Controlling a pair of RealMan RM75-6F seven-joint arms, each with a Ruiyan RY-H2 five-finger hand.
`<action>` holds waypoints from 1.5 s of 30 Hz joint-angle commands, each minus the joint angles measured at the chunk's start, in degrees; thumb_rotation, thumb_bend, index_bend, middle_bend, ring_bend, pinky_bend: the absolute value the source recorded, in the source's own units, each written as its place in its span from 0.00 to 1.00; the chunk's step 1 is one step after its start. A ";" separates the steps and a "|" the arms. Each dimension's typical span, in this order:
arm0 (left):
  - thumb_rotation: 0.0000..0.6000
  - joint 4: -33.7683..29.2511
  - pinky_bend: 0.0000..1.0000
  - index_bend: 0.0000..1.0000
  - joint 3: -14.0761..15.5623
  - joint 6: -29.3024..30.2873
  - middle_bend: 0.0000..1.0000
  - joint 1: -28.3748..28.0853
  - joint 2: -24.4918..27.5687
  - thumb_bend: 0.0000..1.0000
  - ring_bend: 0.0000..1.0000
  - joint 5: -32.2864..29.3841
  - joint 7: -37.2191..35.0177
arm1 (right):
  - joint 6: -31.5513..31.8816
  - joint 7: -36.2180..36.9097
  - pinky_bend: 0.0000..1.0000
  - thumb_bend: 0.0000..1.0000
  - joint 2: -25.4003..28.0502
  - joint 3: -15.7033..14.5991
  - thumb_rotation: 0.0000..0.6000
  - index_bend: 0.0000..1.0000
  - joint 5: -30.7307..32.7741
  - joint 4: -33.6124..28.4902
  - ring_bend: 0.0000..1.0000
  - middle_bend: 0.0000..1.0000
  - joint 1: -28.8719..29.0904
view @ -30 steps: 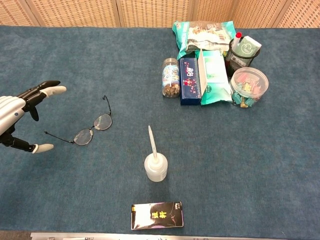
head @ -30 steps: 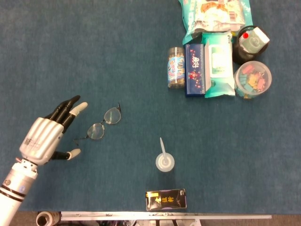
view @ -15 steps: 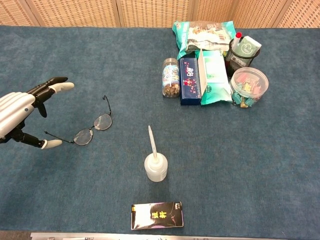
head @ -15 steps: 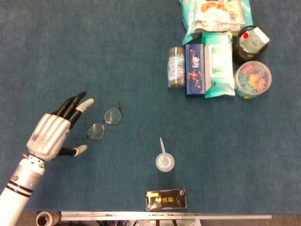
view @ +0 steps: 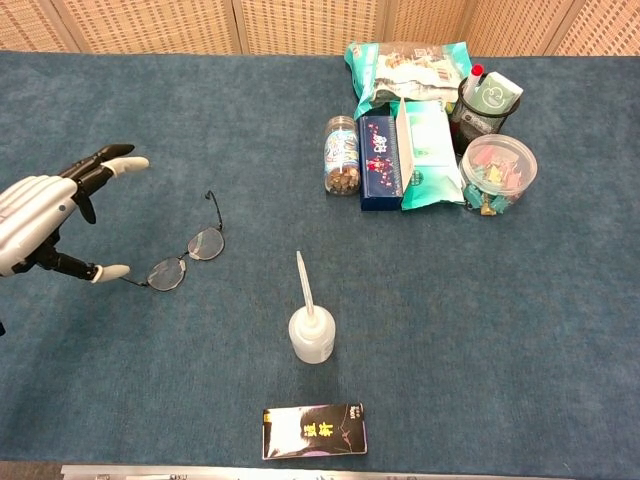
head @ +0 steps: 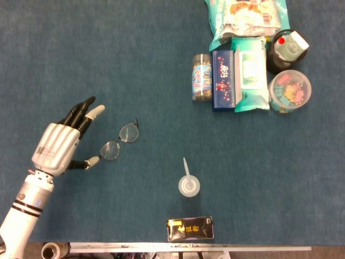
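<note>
Reaching at thin wire glasses (head: 119, 141) lying flat on the table (head: 161, 81): risk is the fingers skidding over the frame and pushing it right, or pinching a lens or bending a temple, since there's little to grab. Left hand (head: 62, 144) is spread wide, holding nothing, just left of the glasses; thumb tip looks right at the near temple end, contact unclear. Arm comes in from near-left. Right hand isn't visible.

You have thin wire-rimmed glasses (head: 119, 141) lying unfolded on the blue table, at 3 o'clock of your spread left hand (head: 59, 147).
</note>
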 commanded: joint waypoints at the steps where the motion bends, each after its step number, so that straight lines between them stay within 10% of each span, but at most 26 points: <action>1: 1.00 0.75 0.43 0.10 -0.22 0.07 0.00 -0.06 -0.36 0.02 0.09 -0.46 -0.06 | 0.03 0.10 0.30 0.52 0.01 0.02 1.00 0.56 0.03 0.03 0.32 0.45 -0.02; 45: 1.00 10.86 0.43 0.16 -3.74 3.66 0.00 -3.26 -1.22 0.02 0.09 -1.07 -3.70 | -0.07 -0.60 0.30 0.52 -0.21 0.08 1.00 0.56 0.13 -0.01 0.32 0.45 -0.10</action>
